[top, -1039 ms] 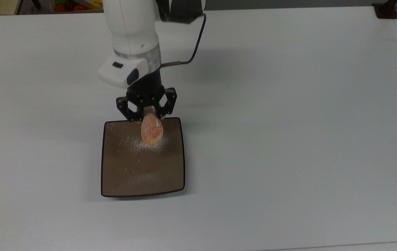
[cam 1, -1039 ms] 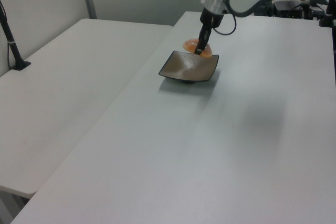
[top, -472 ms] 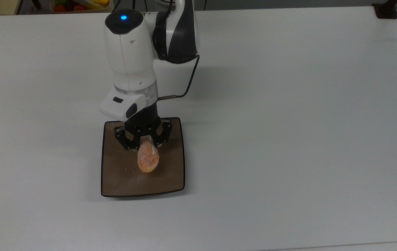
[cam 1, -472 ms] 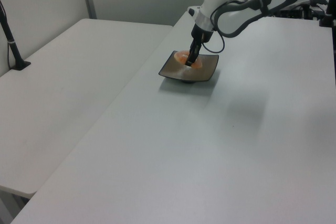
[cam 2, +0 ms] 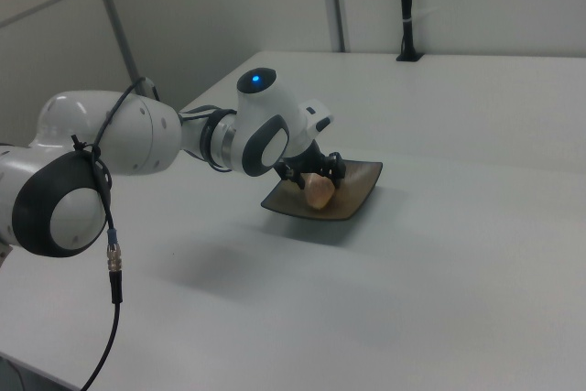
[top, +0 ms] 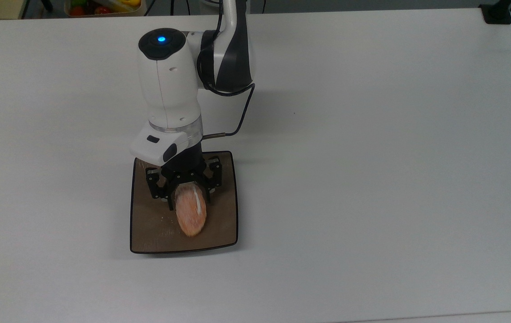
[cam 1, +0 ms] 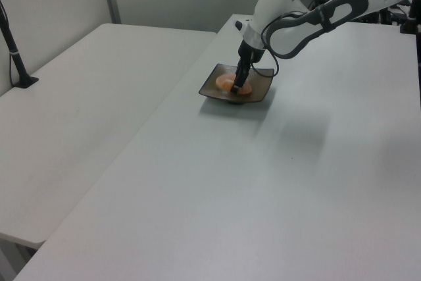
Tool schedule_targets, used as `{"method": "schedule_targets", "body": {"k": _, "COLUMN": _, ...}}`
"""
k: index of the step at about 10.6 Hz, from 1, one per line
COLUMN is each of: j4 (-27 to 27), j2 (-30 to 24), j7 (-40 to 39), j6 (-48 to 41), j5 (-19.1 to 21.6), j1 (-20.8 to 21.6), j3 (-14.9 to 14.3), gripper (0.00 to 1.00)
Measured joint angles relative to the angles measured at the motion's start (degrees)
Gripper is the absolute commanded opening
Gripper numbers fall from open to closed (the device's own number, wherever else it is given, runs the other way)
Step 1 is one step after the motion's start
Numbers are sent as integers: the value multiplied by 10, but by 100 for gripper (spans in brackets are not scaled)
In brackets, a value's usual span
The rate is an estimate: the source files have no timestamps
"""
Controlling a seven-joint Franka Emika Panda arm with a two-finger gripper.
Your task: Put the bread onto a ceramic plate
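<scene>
Two of my fingers open around the bread at its upper end, low over the ceramic plate, which sits left of centre in the top view on the white worktop. Whether the roll touches the brown surface I cannot tell. In the right view the bread shows mid-frame against the plate, below my white wrist.

A white table spans the frame. Left of centre and low in the frame sits the square brown ceramic plate. The white arm reaches down from the upper edge, a blue light on its top. Its black gripper sits over the plate's upper half, fingers either side of the bread, which lies lengthwise toward the plate's lower edge.
</scene>
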Motion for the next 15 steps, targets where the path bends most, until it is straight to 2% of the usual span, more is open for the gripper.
{"method": "schedule_targets", "body": {"k": 5, "j4": 9, "j2": -8, "j7": 0, "j6": 0, "j5": -10, "j1": 0, "j3": 0, "gripper": 100}}
{"method": "schedule_targets", "body": {"k": 8, "j4": 2, "j2": -65, "j7": 0, "j6": -26, "j5": -10, "j1": -2, "j3": 0, "gripper": 100}}
{"method": "schedule_targets", "body": {"k": 11, "j4": -1, "j2": -163, "j7": 19, "j6": -167, "j5": -10, "j1": -10, "j3": -1, "gripper": 100}}
{"method": "schedule_targets", "body": {"k": 15, "j4": -4, "j2": -298, "j7": 101, "j6": -382, "j5": -10, "j1": -24, "j3": -2, "gripper": 100}}
